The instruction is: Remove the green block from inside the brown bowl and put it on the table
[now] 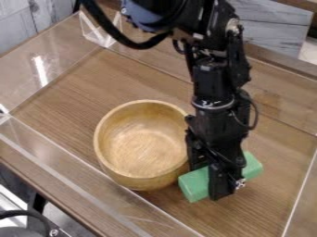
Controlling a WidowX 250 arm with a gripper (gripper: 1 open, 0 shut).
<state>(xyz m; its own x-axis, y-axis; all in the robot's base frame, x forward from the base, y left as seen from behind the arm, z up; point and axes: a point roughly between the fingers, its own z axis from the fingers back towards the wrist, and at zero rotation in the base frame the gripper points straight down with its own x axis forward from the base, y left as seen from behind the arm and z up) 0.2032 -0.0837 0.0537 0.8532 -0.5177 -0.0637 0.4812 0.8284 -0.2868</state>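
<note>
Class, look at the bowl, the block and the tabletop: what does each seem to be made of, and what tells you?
Brown bowl: wood, smooth, grain rings visible.
Green block: probably plastic or painted wood, uniform bright colour.
Table: wood-grain surface, maybe laminate, slightly glossy.

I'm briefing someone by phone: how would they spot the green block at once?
Find the round wooden brown bowl on the wood-grain table. Just right of its rim, the black gripper clamps the green block. It is the only bright green thing there.
</note>
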